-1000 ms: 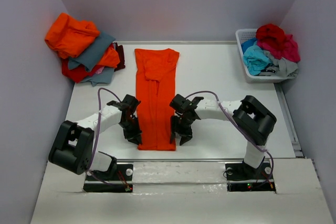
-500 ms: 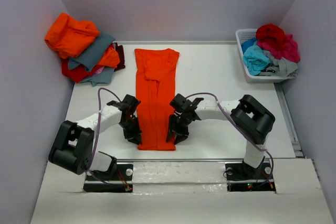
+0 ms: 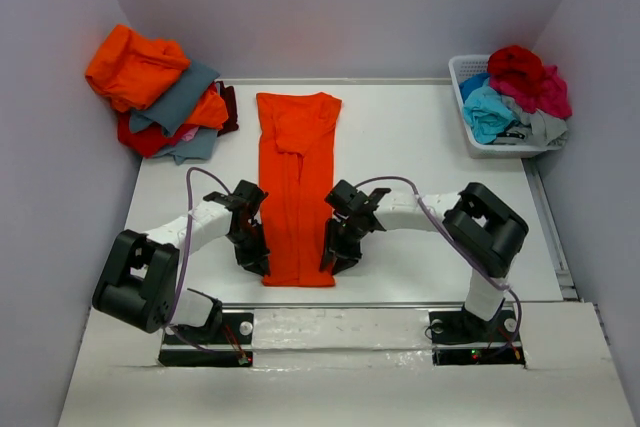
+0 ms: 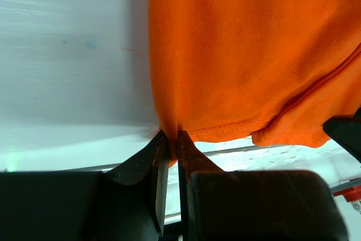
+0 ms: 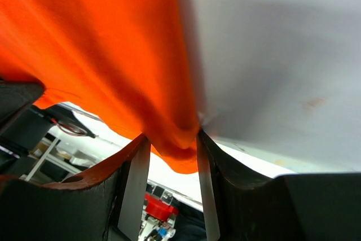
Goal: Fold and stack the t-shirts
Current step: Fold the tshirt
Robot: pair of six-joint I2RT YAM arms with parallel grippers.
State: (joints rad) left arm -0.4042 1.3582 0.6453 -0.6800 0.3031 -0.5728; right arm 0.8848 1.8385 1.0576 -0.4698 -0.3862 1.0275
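A bright orange t-shirt (image 3: 297, 187), folded into a long strip, lies flat in the middle of the table. My left gripper (image 3: 258, 263) is at its near left corner. In the left wrist view it (image 4: 171, 137) is shut on the hem corner of the shirt (image 4: 248, 55). My right gripper (image 3: 332, 259) is at the near right corner. In the right wrist view its jaws (image 5: 171, 135) stand apart, with the shirt's corner (image 5: 113, 55) bunched between them and hanging down in the gap.
A loose pile of orange, grey and red t-shirts (image 3: 160, 92) lies at the far left. A white slatted basket (image 3: 503, 145) at the far right holds red, turquoise, crimson and grey shirts (image 3: 520, 87). The table's near edge runs just below both grippers.
My right gripper has closed further at the shirt's near right corner, and the cloth now sits between its jaws. The left gripper has stayed put.
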